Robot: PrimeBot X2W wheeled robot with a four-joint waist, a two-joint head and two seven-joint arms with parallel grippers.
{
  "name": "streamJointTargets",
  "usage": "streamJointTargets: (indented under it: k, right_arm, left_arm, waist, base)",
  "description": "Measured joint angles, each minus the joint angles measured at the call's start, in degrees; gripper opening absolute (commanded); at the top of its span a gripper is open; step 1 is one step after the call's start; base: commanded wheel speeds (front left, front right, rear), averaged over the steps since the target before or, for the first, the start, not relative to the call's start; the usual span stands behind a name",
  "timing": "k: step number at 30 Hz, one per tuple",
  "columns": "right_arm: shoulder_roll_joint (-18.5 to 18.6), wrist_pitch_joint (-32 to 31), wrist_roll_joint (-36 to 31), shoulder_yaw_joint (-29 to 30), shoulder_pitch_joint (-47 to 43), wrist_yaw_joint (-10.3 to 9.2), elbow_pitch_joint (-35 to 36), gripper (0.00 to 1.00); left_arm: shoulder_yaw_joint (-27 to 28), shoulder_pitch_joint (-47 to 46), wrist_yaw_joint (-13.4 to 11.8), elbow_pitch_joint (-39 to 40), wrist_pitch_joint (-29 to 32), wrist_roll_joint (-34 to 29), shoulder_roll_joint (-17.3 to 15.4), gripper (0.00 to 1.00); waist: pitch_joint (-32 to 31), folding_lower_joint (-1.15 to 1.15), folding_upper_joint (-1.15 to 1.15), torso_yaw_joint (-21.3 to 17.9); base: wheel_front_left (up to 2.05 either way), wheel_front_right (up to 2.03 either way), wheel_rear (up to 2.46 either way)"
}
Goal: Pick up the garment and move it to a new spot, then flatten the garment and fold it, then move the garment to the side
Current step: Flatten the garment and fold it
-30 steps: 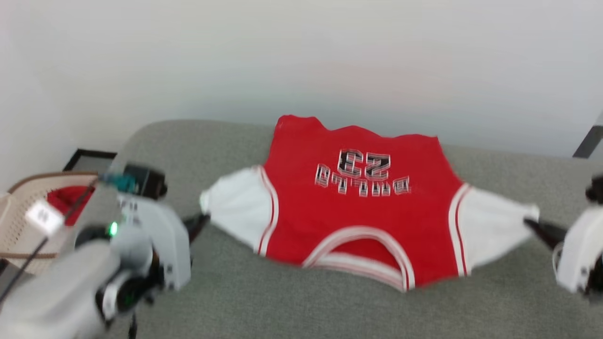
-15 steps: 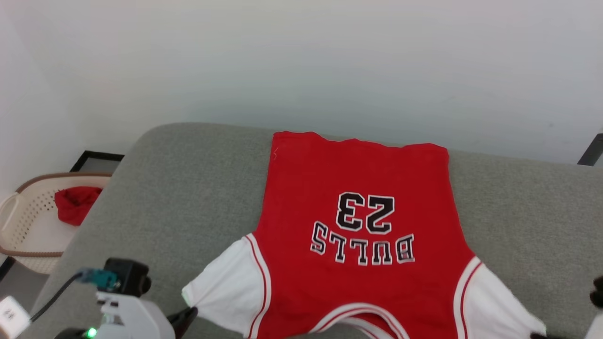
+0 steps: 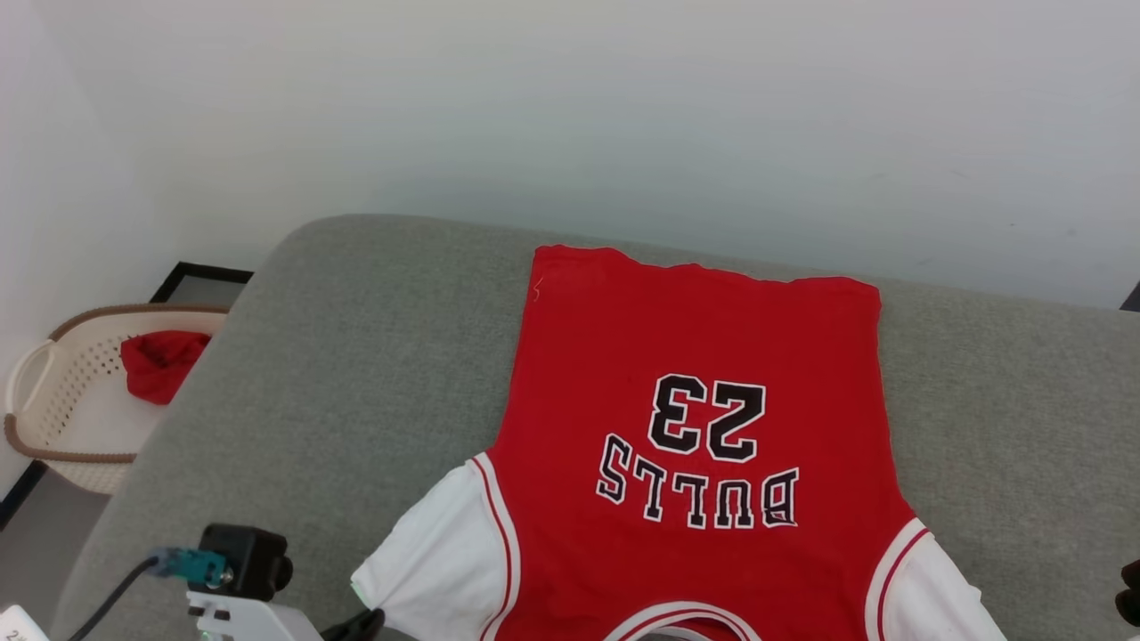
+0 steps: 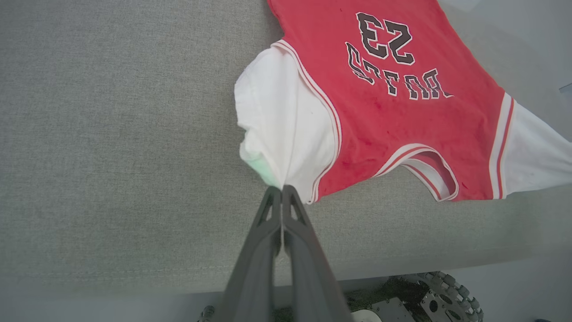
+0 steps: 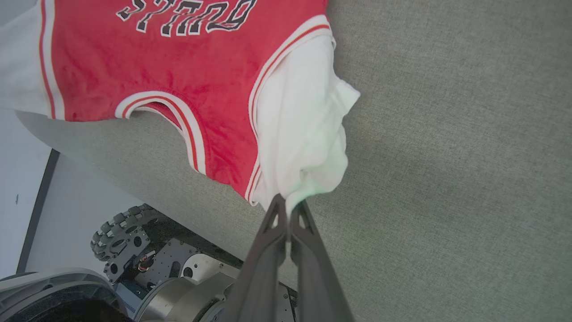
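The garment (image 3: 695,356), a red jersey with black "BULLS 23" lettering and white sleeves, lies spread on the grey cushion (image 3: 356,374), its hem toward the wall and its neckline toward me. My left gripper (image 4: 282,190) is shut on the tip of one white sleeve (image 4: 281,129). My right gripper (image 5: 288,203) is shut on the bunched end of the other white sleeve (image 5: 308,147). The garment (image 4: 402,103) is stretched between the two grips, with its striped neckline (image 5: 178,112) close to the cushion's near edge.
A cream laundry basket (image 3: 36,418) holding a small plain red cloth (image 3: 160,361) stands on the floor at the left of the cushion. A pale wall rises behind the cushion. My wheeled base (image 5: 129,237) shows below the cushion's near edge.
The head camera has tilted, so the basket sits slightly higher in view. The garment has been drawn toward me and now lies longer and flatter on the cushion. Both grippers stay shut on the sleeves.
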State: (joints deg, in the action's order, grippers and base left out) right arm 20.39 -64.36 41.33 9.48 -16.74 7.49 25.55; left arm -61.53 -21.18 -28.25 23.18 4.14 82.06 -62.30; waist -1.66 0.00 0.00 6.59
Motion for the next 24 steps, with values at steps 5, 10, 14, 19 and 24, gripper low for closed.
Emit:
streamJointTargets:
  k: [5,10,14,19,24]
  right_arm:
    - [-1.51,-1.48,-2.4,-0.23,0.93,0.0,0.16,1.0]
    - [-2.22,-2.74,-2.88,-0.82,1.9,0.0,1.53,1.0]
    - [-2.29,-2.43,-3.53,-0.81,4.03,0.0,2.97,1.0]
    - [-1.37,1.75,-5.35,-1.25,10.88,0.0,2.69,1.0]
    - [0.79,8.73,-8.18,-3.0,20.0,0.0,-2.2,1.0]
  left_arm:
    - [-0.32,-0.02,0.12,-1.04,-0.73,-0.97,1.38,0.0]
    - [-0.69,-0.44,0.85,-2.66,-1.43,-2.43,3.04,0.0]
    - [-0.82,-1.27,1.53,-3.99,-2.05,-3.67,4.75,0.0]
    - [-1.07,-2.57,2.36,-5.34,-2.74,-5.11,6.81,0.0]
    - [-1.15,-4.43,3.26,-6.36,-3.36,-7.05,8.78,0.0]
  waist:
    - [0.4,0.0,0.0,0.5]
    - [1.18,0.0,0.0,0.9]
    - [2.23,0.0,0.0,1.22]
    - [3.84,0.0,0.0,1.82]
    - [5.93,0.0,0.0,2.78]
  base:
    - [0.0,0.0,0.0]
    - [0.0,0.0,0.0]
    - [0.0,0.0,0.0]
    - [0.0,0.0,0.0]
    - [0.0,0.0,0.0]
